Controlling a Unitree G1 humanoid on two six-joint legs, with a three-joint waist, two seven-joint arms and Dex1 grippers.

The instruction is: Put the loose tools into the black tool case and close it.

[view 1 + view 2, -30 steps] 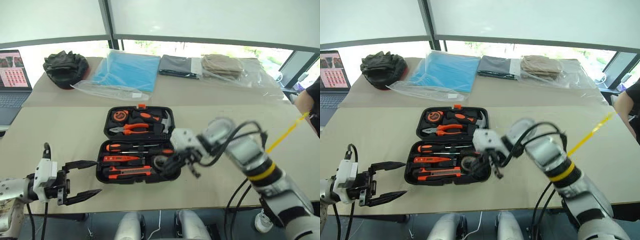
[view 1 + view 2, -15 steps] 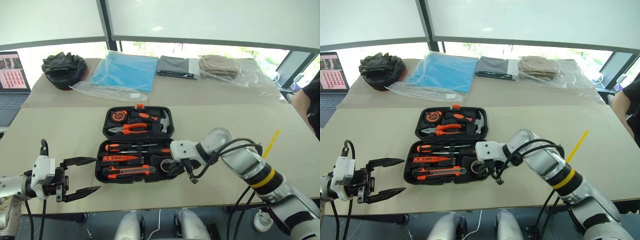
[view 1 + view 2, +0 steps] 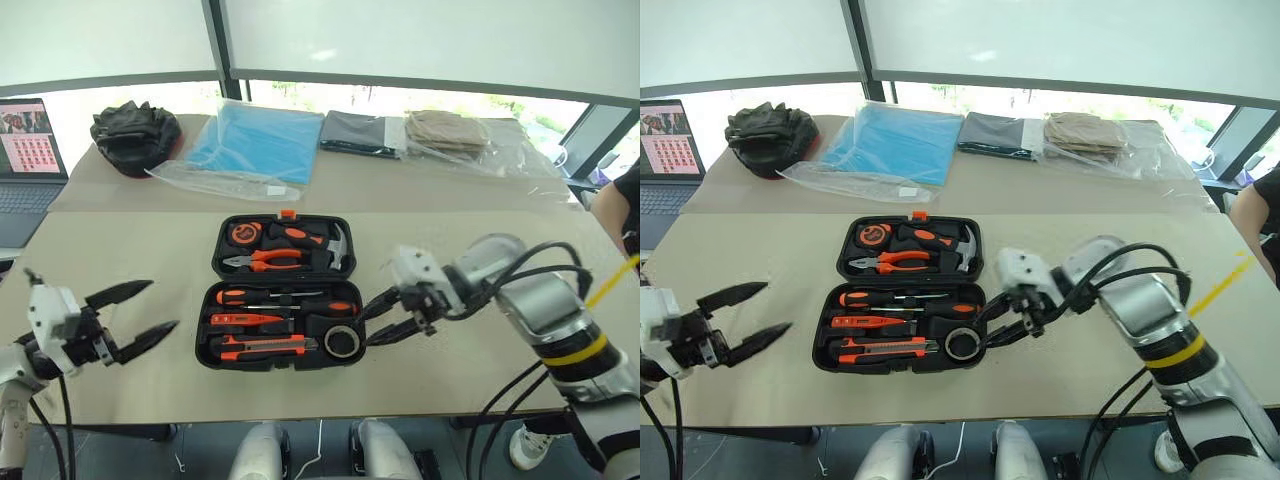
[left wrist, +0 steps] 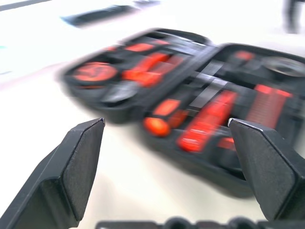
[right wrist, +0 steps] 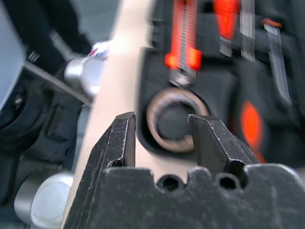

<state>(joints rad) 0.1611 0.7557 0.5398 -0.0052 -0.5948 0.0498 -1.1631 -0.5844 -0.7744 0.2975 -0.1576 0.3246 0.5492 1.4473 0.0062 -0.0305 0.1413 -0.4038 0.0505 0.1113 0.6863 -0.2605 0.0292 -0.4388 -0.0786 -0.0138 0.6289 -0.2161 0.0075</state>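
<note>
The black tool case lies open mid-table. Its near half holds two long screwdrivers, a slim orange screwdriver, the utility knife and the black tape roll at its right corner. My right gripper hovers just right of the roll, open and empty; in the right wrist view its fingers frame the roll from a short way off. My left gripper stands wide open left of the case, pointing at it.
The far half of the case holds pliers, a hammer and a tape measure. Behind it lie a black fabric bundle, a blue bag and folded cloths. A laptop sits far left. A person is at the right edge.
My right gripper has opened, left the tape roll in the case's near right corner and drawn back to the right. My left gripper has shifted left and turned toward the case.
</note>
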